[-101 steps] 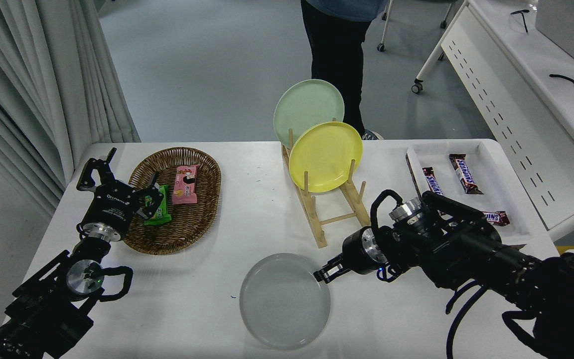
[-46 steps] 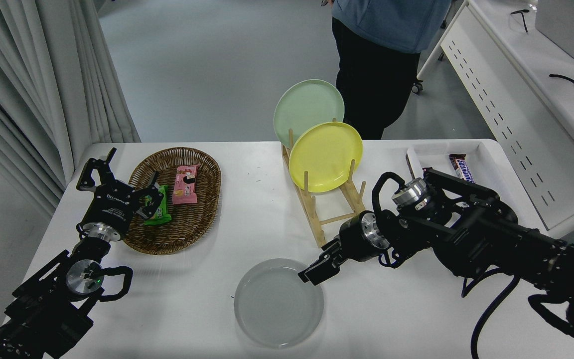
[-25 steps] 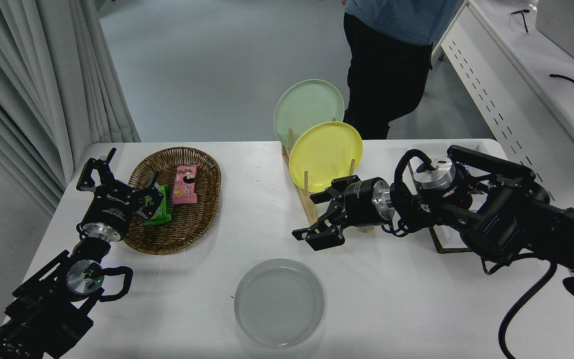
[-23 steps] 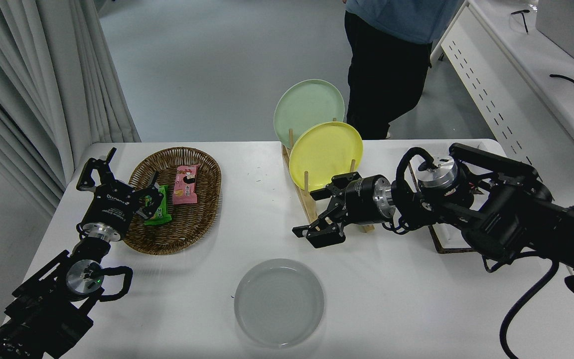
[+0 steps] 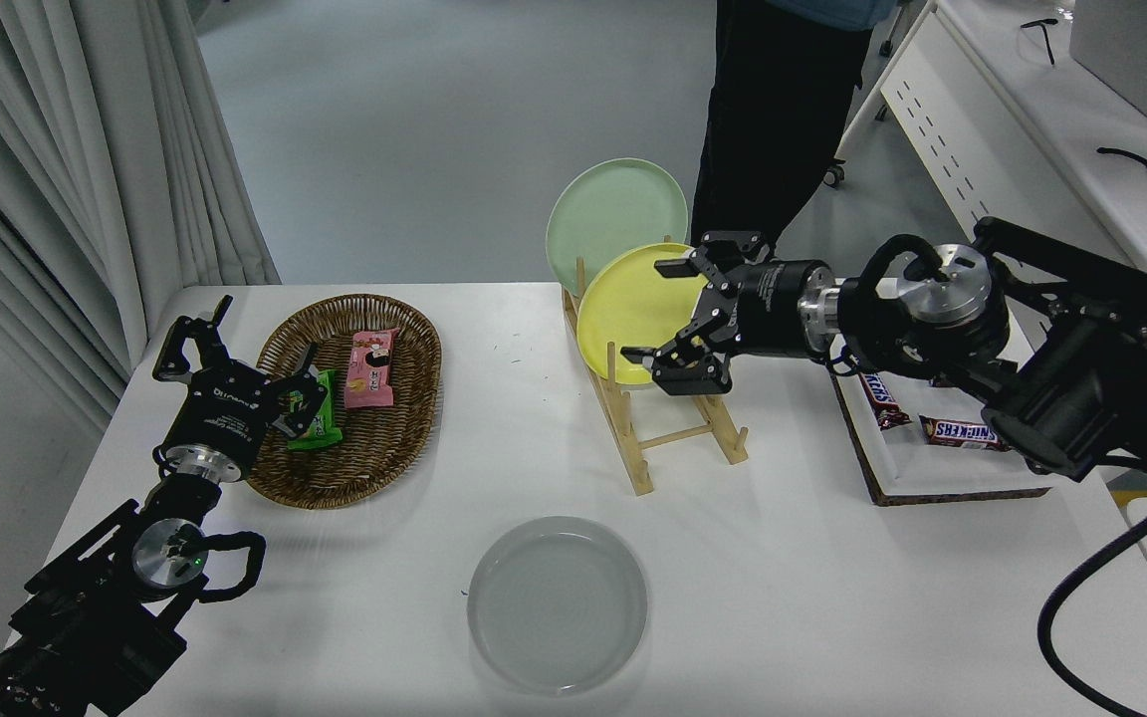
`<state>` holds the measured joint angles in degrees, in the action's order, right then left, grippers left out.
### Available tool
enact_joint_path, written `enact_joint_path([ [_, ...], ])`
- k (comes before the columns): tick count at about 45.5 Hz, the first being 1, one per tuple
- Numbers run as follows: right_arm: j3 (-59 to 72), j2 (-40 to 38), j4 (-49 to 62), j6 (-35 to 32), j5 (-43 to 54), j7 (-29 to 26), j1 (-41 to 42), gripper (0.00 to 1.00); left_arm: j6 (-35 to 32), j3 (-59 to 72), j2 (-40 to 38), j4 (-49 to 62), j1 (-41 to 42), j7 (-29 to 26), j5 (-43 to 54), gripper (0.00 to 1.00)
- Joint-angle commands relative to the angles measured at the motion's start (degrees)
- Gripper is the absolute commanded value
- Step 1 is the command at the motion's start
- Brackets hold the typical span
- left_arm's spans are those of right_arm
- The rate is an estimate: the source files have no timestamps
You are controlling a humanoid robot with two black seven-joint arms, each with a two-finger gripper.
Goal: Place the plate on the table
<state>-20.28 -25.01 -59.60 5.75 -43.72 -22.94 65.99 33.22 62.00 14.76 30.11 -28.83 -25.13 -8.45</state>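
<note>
lying flat on table point(image 5: 832, 597), grey plate point(image 5: 558, 603), right hand point(image 5: 678, 319) wide, partly hiding yellow plate point(image 5: 633, 309)

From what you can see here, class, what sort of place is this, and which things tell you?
Probably a robotics lab or test room. Two black robot arms work at a white table set with staged props, a plate rack and a basket of snacks. A wheeled desk and plain grey floor suggest an office-like workspace, not a kitchen.

Yellow plate point(image 5: 633, 309) and pale green plate point(image 5: 613, 214) upright in wooden rack point(image 5: 678, 433) (wicker basket point(image 5: 359, 398) leftward)
</note>
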Motion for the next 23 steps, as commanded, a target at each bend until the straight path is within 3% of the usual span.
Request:
enact_joint_path([
  [1,-5.47,-2.15,0.36,-4.95,12.68,13.07,-1.83,1.0,0.0,-0.04,0.0,0.04,0.0,0.0,0.01,1.0],
  [8,-13.64,-1.89,1.42,-5.04,19.63,20.91,-3.85,1.0,0.0,0.05,0.0,-0.05,0.0,0.0,0.01,1.0],
  [23,-30.52,-0.66,4.32,-6.53,30.96,21.53,-14.74,1.0,0.0,0.05,0.0,-0.05,0.0,0.0,0.01,1.0],
])
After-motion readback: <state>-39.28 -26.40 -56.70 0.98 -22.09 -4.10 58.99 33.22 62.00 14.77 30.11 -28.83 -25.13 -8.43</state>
